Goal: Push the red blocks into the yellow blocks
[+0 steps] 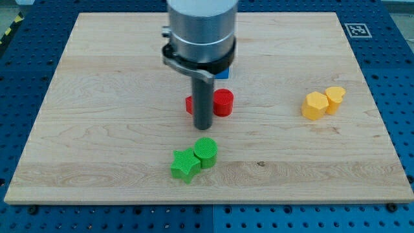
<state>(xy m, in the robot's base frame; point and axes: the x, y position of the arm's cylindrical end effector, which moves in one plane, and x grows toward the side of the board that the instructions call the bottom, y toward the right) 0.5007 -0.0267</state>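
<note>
My tip (pixel 203 125) is at the end of the dark rod near the board's middle. It stands just below and between two red blocks. A red cylinder (pixel 223 102) sits to the rod's right. Another red block (pixel 189 105) peeks out on the rod's left, mostly hidden, shape unclear. At the view's right, a yellow hexagonal block (pixel 315 105) touches a yellow heart-shaped block (pixel 335 98). The yellow pair lies well to the right of the red blocks.
A green star (pixel 184 164) and a green cylinder (pixel 206 153) touch each other just below my tip. A blue block (pixel 226 72) is mostly hidden behind the arm. The wooden board (pixel 97 129) lies on a blue perforated table.
</note>
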